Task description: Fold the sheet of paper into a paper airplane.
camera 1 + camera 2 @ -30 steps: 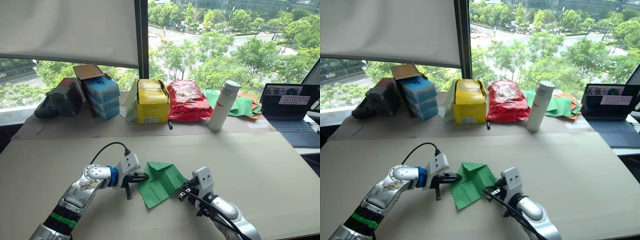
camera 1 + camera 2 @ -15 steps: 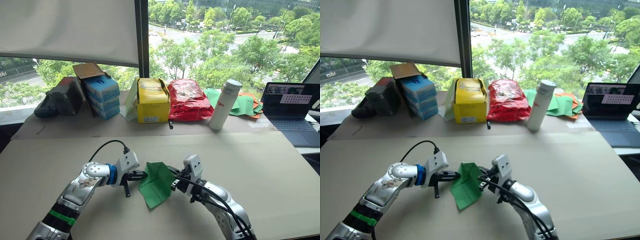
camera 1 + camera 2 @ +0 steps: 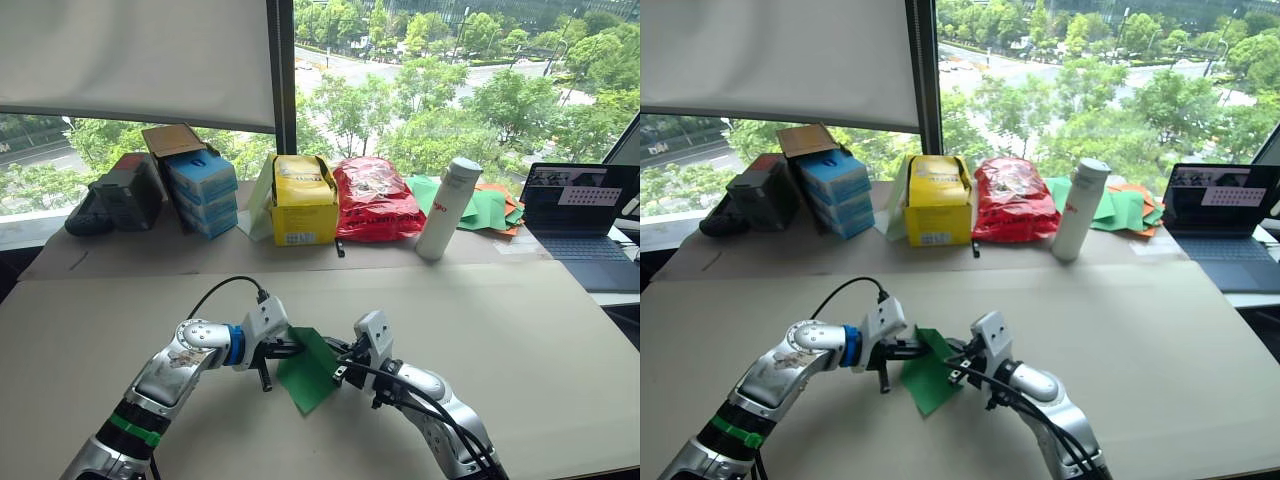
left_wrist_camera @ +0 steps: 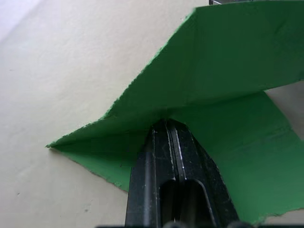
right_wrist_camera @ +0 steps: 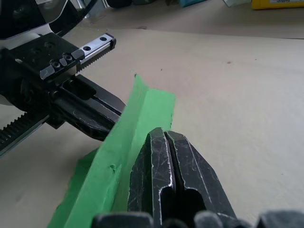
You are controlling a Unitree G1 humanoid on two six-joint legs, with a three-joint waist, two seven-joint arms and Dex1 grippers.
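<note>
The sheet of paper (image 3: pixel 306 376), green and creased, lies at the near middle of the table, folded along its length with one half raised. My left gripper (image 3: pixel 292 349) is shut, and its tips (image 4: pixel 166 126) sit tucked into the crease between the raised half (image 4: pixel 228 71) and the flat half. From the other side my right gripper (image 3: pixel 338 363) is shut on the raised half's edge (image 5: pixel 142 109), a short gap away from the left gripper. In the right wrist view my right gripper (image 5: pixel 164 134) has the left gripper's black fingers (image 5: pixel 95 111) just beyond the paper.
Along the far edge stand blue boxes (image 3: pixel 204 190), a yellow box (image 3: pixel 304 205), a red bag (image 3: pixel 375 200), a white bottle (image 3: pixel 446 210) and a heap of green and orange sheets (image 3: pixel 490 210). A laptop (image 3: pixel 580 215) sits at the right. The table (image 3: pixel 520 340) is bare to the right.
My right gripper swung left, carrying the paper's right half up and over, so the sheet now looks narrower. My left gripper slid right into the fold.
</note>
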